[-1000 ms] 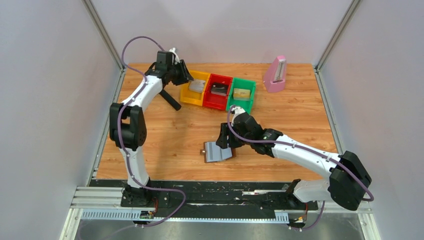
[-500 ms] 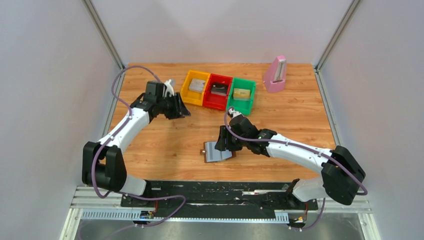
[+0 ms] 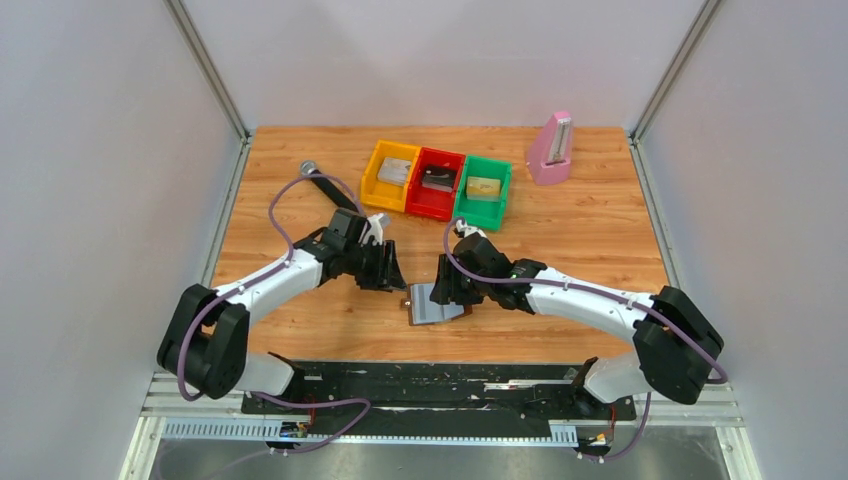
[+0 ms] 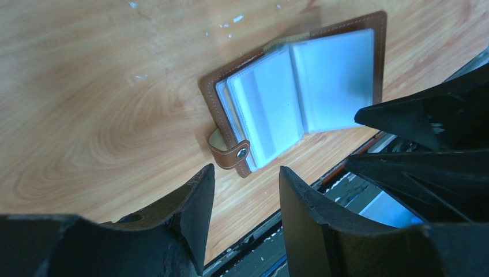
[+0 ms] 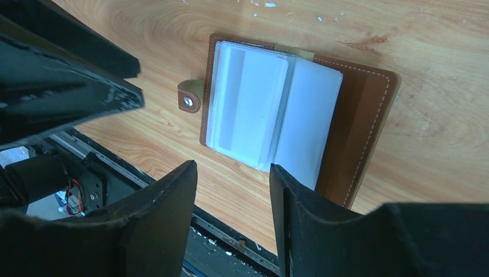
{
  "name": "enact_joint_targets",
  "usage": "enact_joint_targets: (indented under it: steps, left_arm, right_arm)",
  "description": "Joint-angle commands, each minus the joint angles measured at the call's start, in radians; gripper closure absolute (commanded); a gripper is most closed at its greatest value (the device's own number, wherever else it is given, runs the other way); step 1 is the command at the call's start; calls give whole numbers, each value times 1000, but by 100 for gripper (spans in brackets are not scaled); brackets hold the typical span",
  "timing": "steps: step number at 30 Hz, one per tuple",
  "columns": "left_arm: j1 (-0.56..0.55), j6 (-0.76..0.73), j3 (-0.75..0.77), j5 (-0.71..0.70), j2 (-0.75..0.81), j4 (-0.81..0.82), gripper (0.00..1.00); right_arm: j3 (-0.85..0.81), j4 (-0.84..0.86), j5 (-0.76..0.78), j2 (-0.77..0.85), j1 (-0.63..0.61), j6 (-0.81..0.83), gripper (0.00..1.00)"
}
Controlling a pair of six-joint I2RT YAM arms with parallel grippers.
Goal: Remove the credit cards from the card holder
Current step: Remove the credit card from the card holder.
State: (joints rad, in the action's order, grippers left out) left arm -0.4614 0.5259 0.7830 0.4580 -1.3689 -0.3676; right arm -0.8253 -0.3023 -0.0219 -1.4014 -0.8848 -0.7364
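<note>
The card holder [image 3: 436, 304] is lying open and flat on the counter [image 3: 590, 240], near the front edge, with its silvery sleeves facing up and its snap strap pointing left. The left tool [image 4: 246, 172] is hovering just beside the strap end, fingers apart and gripping nothing. The right tool [image 5: 232, 168] is hanging over the holder's right half, fingers also apart and empty; whether it is touching the holder I cannot tell. Three bins [image 3: 435, 185] are sitting in a row well behind.
</note>
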Motion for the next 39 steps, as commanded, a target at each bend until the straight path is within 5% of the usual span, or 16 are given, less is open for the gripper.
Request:
enact_joint_targets:
  steps: [1,20,29,39]
  left_arm:
    - [-41,33,-33,-2,-44,97,46]
    - [-116,47,-66,-112,-132,132,51]
    - [-116,109,-107,6,-101,235,95]
    - [-116,134,-119,28,11,231,100]
  right_arm:
    - [1,7,21,38,-2,-14,50]
    - [12,10,20,58,-3,-14,49]
    - [-3,25,14,19,-2,-18,46]
    - [5,46,8,-60,-3,-2,37]
